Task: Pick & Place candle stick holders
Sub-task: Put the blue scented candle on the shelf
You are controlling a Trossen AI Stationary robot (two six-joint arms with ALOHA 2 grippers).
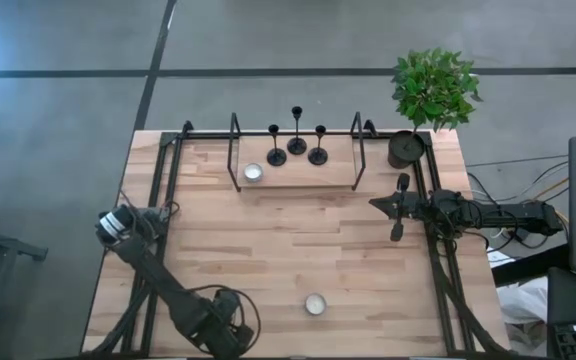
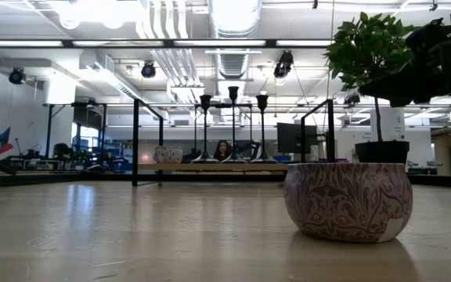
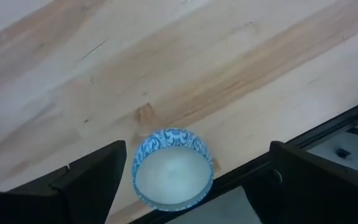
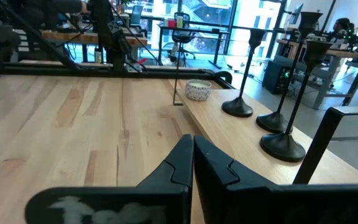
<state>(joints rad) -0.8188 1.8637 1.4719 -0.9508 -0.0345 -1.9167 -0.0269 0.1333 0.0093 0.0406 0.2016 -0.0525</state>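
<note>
Three candle stick holders [image 1: 296, 143] stand on the raised wooden shelf [image 1: 334, 176] at the table's far edge, all upright, in a close cluster near the shelf's middle: one left [image 1: 275, 146], one further back in the centre [image 1: 296, 131], one right [image 1: 318, 146]. Small white tealight candle [image 1: 253, 173] also sits on the shelf, just left of the cluster. From how they lie, placement looks done or nearly done; can't tell from here whether the shelf is source or target.

Right gripper [image 1: 398, 208] is off the shelf's right end, near the potted plant [image 1: 423, 100], fingers shut tight on nothing; in its wrist view the holders sit just ahead on the shelf. Left gripper [image 3: 194, 180] is well away from the shelf at the table's near edge, jaws fully spread and empty, hovering over a second candle in a blue patterned tin [image 3: 173, 168], not touching it.

Neither arm has a holder. Judgement: if any step remains, it's the arms retreating, or a fresh pick from the shelf.
</note>
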